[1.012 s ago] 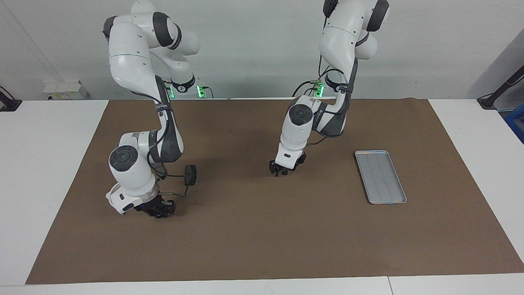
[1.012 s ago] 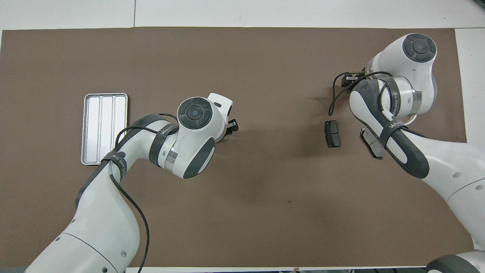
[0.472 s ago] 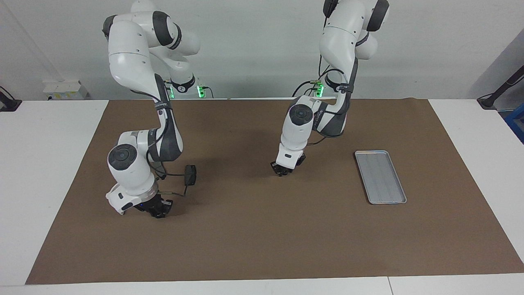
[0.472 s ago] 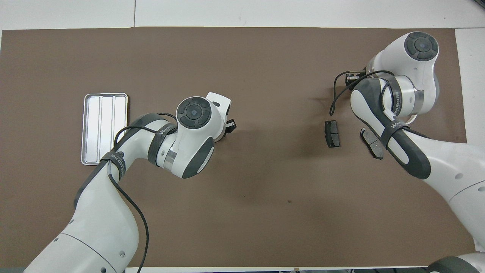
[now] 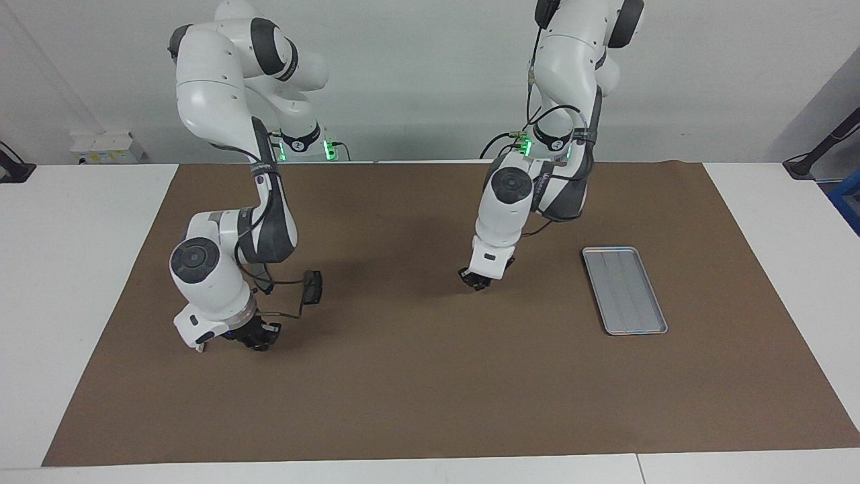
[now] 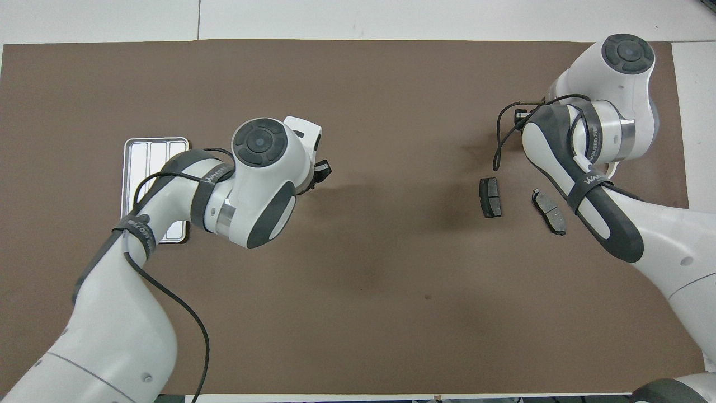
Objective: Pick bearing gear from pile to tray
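Of the pile I see two dark grey brake pads (image 6: 490,197) (image 6: 549,204) on the brown mat toward the right arm's end. One shows in the facing view (image 5: 312,286). The white arc and tiny black pieces are hidden. My right gripper (image 5: 259,338) (image 6: 520,116) is low over the mat beside the pads. The silver tray (image 5: 625,289) (image 6: 151,152) lies toward the left arm's end, partly covered by the left arm from overhead. My left gripper (image 5: 478,281) (image 6: 321,170) hangs over bare mat between the pads and the tray. It seems to hold something, but I cannot see what.
The brown mat (image 5: 430,390) covers most of the white table (image 5: 80,222). A black cable (image 6: 498,145) loops from the right wrist over the mat near the pads. A white box (image 5: 107,146) stands at the table's edge by the right arm's base.
My left gripper has moved toward the tray. The right wrist has shifted a little toward its end of the table.
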Available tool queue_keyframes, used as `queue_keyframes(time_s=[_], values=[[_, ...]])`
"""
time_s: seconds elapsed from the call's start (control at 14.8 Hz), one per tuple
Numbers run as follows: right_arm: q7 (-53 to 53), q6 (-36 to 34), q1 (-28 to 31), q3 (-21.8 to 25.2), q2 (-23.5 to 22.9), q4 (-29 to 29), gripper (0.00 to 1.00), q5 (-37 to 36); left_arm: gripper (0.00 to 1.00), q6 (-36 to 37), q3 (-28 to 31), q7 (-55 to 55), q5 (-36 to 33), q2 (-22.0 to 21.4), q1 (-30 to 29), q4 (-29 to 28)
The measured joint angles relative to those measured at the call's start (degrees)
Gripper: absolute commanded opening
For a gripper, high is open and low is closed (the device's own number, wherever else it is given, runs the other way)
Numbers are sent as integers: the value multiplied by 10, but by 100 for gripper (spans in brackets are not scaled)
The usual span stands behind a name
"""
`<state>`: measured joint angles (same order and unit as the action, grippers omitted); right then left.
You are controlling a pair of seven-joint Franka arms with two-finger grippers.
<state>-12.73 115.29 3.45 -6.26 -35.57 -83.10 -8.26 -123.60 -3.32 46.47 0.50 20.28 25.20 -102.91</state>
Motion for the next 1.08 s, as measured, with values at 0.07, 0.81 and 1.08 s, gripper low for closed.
queue_keyframes(time_s=[0.07, 0.81, 1.08], values=[[2, -48, -1, -4, 5, 25, 0, 0, 13, 30, 1, -48, -1, -29, -26, -10], [-466, -254, -185, -148, 79, 162, 0, 20, 16, 12, 4, -487, -1, -127, -274, -154], [-592, -134, -246, -148, 48, 110, 0, 24, 16, -51, 3, -499, -1, -127, -289, -203]])
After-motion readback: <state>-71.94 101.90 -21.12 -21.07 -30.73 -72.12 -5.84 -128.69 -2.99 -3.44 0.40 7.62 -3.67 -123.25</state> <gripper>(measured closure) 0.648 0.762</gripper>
